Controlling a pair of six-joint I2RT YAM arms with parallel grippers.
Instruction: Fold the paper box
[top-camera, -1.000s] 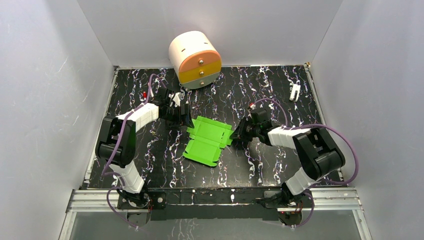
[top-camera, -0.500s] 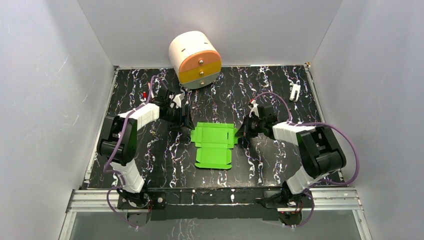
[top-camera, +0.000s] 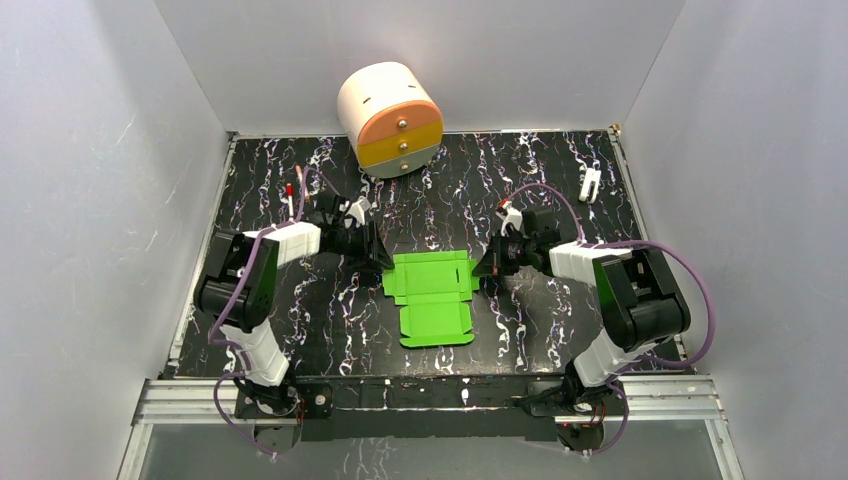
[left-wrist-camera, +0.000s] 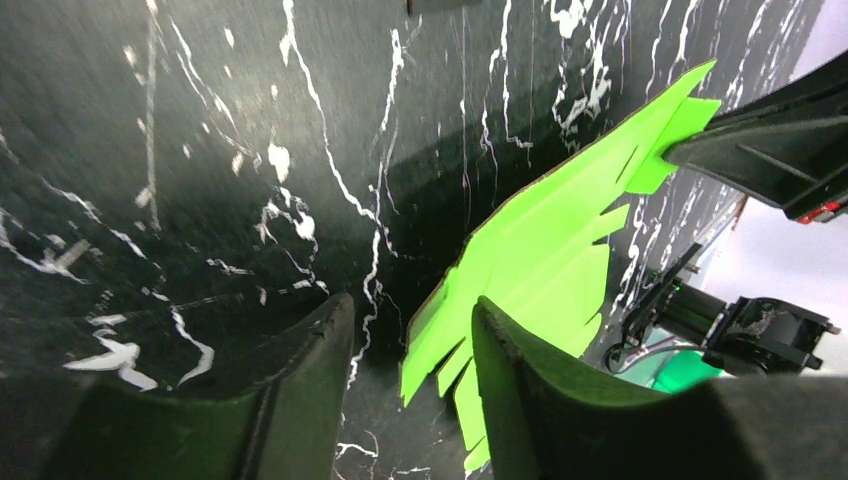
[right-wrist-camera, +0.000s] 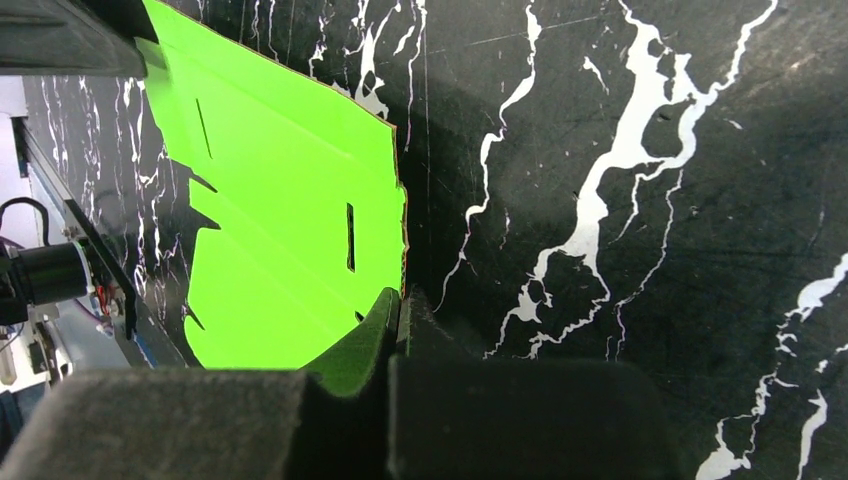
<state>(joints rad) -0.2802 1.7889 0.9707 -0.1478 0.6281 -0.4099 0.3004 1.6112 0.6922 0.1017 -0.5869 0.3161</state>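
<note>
- I am watching the marbled table (top-camera: 560, 180) carrying the round drawer unit (top-camera: 390, 118) at its far edge.
- The paper box (top-camera: 432, 295) is lying mid-table (an unfolded sheet), between both arms.
- The right gripper (top-camera: 484, 268) is pinching its right edge.
- The left gripper (top-camera: 378, 255) is gaping, jaws apart, at its left edge.

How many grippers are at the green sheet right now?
2: the left gripper at the paper box's far-left corner, the right gripper on its right edge. None seems hidden.

Showing bright green on the flat die-cut card paper box (top-camera: 432, 295), white veining across the black marbled tabletop (top-camera: 545, 170), cream, orange and yellow on the round drawer cylinder (top-camera: 385, 105)
</note>
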